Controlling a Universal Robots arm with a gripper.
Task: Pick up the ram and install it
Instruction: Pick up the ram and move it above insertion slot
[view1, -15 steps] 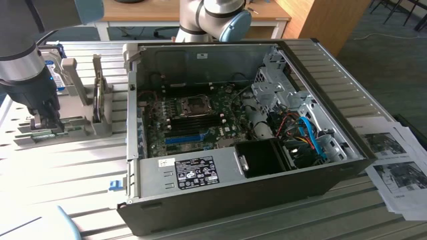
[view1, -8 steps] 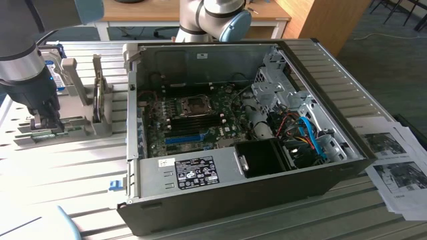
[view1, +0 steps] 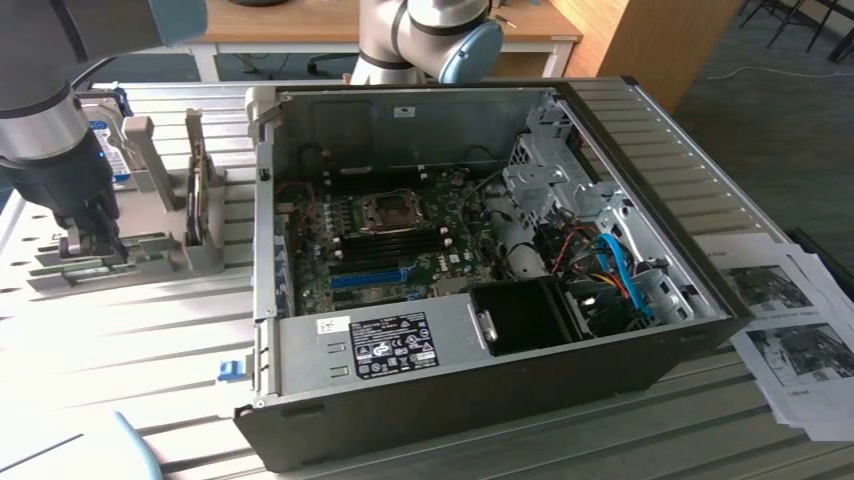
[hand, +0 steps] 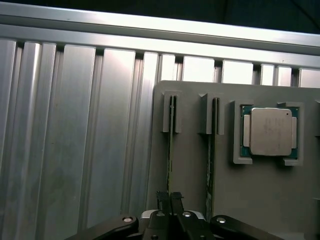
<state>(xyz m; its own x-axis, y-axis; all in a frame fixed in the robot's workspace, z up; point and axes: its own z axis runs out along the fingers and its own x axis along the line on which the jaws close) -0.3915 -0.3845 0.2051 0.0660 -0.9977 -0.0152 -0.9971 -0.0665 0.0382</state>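
A ribbed aluminium worktop (view1: 134, 340) is seen, with a wooden desk (view1: 334, 25) and grey carpeted floor (view1: 774, 130) beyond it. A flat grey plastic holder tray (hand: 260, 200) lies on the worktop, beside an open black computer case (view1: 467, 430). In the slot nearest the tray's edge, the thin green ram stick (hand: 170, 140) stands on edge, clamped between the closed jaws of the black gripper (hand: 170, 200). Part of the stick is hidden behind the jaws, and its label cannot be made out.

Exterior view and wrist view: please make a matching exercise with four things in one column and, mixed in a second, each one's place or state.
1 ram
2 processor
3 computer case
4 papers

a open, insides visible
b on edge, pinched by the gripper
c flat in a square pocket
d beside the case, exterior view's right

Pairs: 1-b, 2-c, 3-a, 4-d
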